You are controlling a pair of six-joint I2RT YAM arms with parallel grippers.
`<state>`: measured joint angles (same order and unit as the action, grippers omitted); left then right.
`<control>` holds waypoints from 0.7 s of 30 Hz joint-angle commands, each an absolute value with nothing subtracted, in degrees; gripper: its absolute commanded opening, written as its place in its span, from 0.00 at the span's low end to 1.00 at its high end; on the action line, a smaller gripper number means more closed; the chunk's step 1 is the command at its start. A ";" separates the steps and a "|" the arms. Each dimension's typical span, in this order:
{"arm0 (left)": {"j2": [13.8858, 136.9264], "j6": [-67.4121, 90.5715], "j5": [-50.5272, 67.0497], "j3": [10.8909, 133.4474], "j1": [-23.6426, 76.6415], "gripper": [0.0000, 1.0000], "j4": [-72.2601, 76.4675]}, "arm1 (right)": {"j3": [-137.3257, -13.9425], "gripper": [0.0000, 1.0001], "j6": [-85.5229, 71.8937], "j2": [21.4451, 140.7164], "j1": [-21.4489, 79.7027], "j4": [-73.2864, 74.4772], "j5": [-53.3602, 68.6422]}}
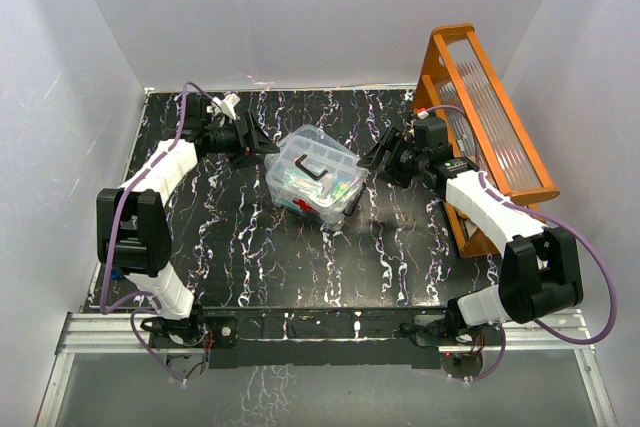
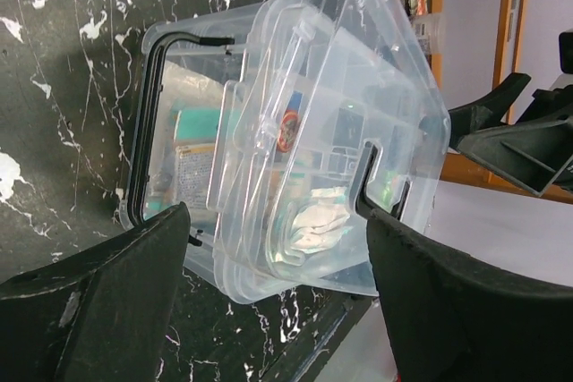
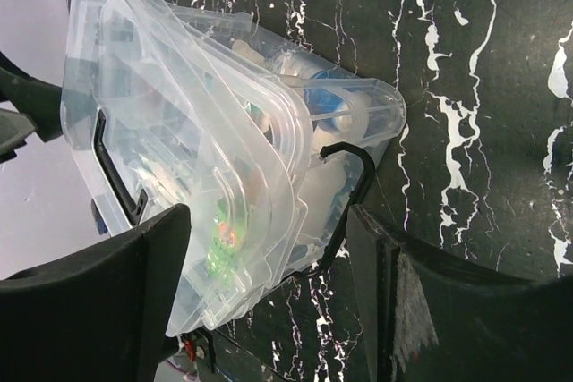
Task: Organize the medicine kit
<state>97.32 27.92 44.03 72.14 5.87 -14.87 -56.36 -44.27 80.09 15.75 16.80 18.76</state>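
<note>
Flanking the medicine kit [image 1: 312,179] at the middle of the table [image 1: 250,247], left gripper [image 1: 264,143] and right gripper [image 1: 371,159] stand with jaws apart, empty — likely poised to seat its skewed lid [image 2: 358,78].

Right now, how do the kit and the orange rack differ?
The kit is small and clear; the rack is tall with an orange frame. The kit sits in the middle of the table; the rack stands at its right edge. Both show clear plastic.
</note>
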 commanded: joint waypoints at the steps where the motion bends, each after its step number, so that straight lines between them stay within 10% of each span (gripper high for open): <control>1: 98.92 26.31 43.75 76.51 6.15 0.78 -14.16 | -59.88 0.69 -41.33 77.87 15.76 15.20 20.28; 21: 102.28 23.96 48.02 78.33 6.25 0.48 -18.28 | -57.21 0.50 -45.24 76.93 20.30 15.75 15.19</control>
<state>105.54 25.21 45.25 79.72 5.87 -16.71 -56.58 -44.05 77.58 19.97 18.22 17.89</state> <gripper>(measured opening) 0.502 0.533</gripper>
